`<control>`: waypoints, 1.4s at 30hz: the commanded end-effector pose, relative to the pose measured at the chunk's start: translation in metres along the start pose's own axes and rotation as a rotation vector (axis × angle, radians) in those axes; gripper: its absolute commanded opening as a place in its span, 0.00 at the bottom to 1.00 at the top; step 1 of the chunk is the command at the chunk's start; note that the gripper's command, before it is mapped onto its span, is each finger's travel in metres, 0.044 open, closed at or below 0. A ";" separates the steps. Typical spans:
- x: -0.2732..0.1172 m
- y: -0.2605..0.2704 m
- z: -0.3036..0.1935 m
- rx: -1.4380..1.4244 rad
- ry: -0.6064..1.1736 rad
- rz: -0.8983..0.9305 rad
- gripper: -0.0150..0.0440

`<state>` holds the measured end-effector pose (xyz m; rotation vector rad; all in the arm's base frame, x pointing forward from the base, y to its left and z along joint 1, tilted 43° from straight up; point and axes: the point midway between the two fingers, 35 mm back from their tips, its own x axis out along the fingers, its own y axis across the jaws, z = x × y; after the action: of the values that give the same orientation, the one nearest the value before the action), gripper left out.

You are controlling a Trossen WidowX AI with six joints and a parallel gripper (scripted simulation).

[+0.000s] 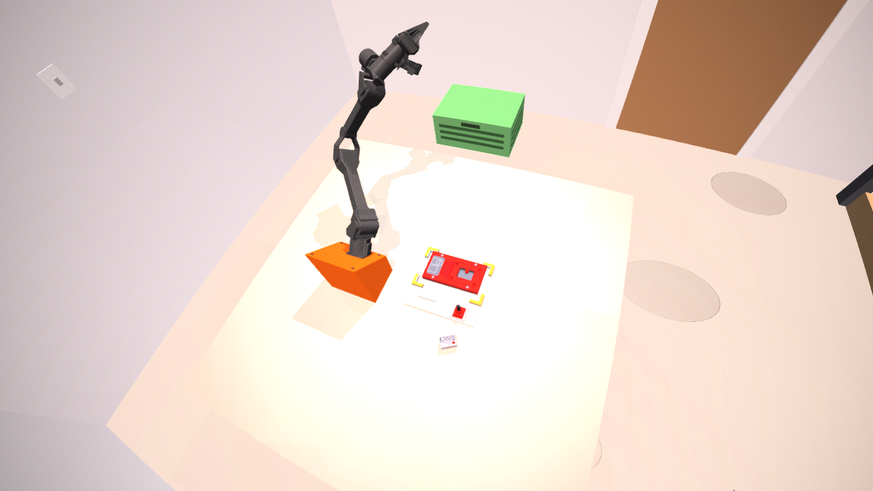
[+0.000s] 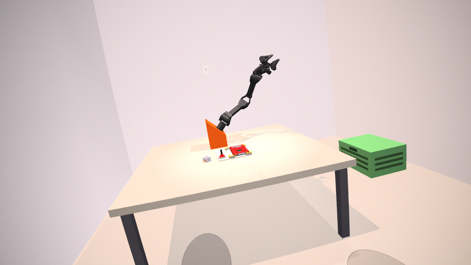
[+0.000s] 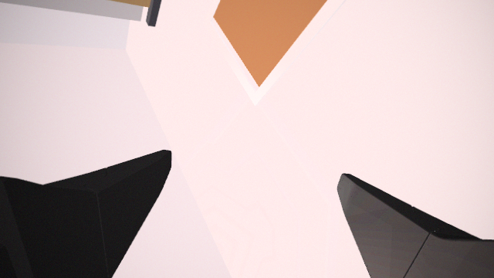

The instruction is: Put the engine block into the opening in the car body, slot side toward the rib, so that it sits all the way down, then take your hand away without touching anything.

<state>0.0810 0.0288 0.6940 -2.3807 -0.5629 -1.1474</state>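
The red car body point(image 1: 447, 269) point(image 2: 232, 151) lies flat on the white board. Its square opening point(image 1: 465, 274) shows a grey floor with a small red rib at one edge. A small red block with a black upright knob point(image 1: 459, 311) point(image 2: 221, 154), seemingly the engine block, stands upright on the board beside the car body, outside the opening. Its slot is too small to make out. My gripper point(image 1: 426, 25) point(image 2: 276, 57) point(image 3: 256, 170) is open and empty, high above the table and far from both. The wrist view shows neither part.
Yellow corner pieces point(image 1: 479, 300) point(image 2: 232, 156) surround the car body. A small white box with a red dot point(image 1: 448, 341) point(image 2: 206, 158) lies on the table near the board. The orange arm base point(image 1: 354, 275) point(image 2: 217, 138) stands beside them. A green box point(image 1: 479, 106) point(image 2: 372, 145) is beyond the table edge.
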 end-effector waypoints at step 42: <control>-0.049 0.378 0.240 0.864 -0.377 1.037 1.00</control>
<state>0.3913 -0.1508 0.4630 -1.7273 0.0727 -0.0174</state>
